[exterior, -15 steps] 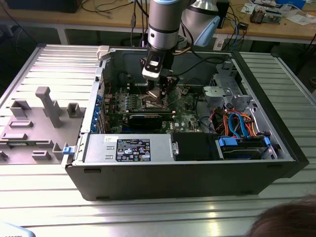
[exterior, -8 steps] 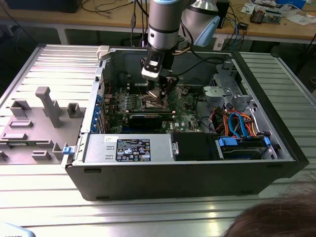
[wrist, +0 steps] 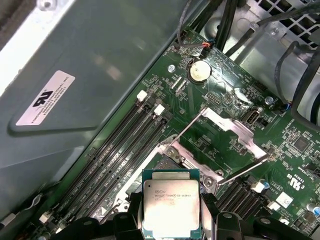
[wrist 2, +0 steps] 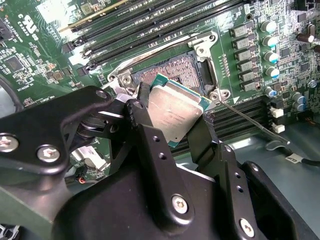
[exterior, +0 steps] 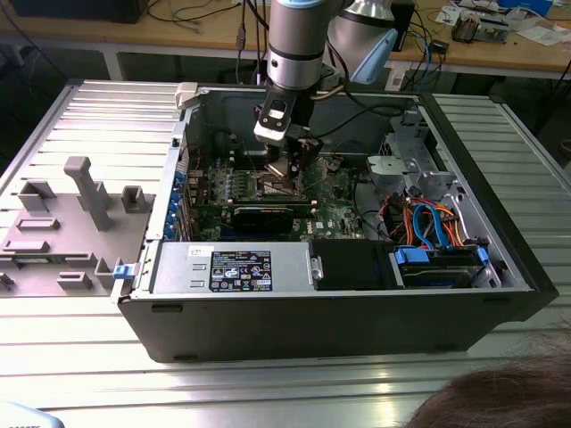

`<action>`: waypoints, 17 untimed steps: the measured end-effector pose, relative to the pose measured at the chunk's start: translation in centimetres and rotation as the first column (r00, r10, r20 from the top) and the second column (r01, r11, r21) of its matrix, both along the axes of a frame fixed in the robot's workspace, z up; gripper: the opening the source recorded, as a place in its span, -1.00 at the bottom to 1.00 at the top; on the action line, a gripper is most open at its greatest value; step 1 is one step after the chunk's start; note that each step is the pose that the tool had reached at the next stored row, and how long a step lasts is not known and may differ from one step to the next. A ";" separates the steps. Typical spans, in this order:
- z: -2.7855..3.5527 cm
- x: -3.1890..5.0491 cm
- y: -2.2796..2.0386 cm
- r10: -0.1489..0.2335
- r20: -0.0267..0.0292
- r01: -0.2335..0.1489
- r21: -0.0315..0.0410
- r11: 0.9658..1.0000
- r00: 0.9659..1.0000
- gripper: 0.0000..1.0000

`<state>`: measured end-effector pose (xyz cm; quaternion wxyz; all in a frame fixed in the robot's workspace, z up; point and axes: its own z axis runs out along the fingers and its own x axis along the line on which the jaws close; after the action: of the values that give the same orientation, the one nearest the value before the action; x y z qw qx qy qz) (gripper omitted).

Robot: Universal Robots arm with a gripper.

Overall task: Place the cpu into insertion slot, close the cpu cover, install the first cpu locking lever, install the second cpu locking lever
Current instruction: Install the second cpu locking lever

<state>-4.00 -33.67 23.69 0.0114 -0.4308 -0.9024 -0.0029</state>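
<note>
The gripper [wrist 2: 172, 127] is clamping its two black jaws on opposite edges of the one cpu [wrist 2: 176, 112], silver-grey top showing in both wrist views. The chip is hanging tilted over the near edge of the insertion slot [wrist 2: 172, 70], not seated, and the slot's dark centre is lying exposed. Beyond it, in the first wrist view, the single cpu cover [wrist: 234, 129] is standing swung open and two thin locking levers [wrist: 245, 167] are standing unlatched. Farther off, one coin cell [wrist: 201, 71] is sitting on the green motherboard [wrist: 220, 95]. In the exterior view, the arm [exterior: 294, 45] is reaching down into one open computer case [exterior: 312, 325] on the ribbed tabletop [exterior: 268, 383].
</note>
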 end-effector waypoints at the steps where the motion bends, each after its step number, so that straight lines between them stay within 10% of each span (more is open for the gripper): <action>1: 0.00 0.00 0.00 -0.002 0.000 0.002 0.000 1.000 1.000 0.09; 17: -0.02 0.00 0.00 -0.038 0.000 0.038 0.000 0.999 0.999 0.09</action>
<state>-4.00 -33.67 23.67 0.0113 -0.4479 -0.8940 -0.0031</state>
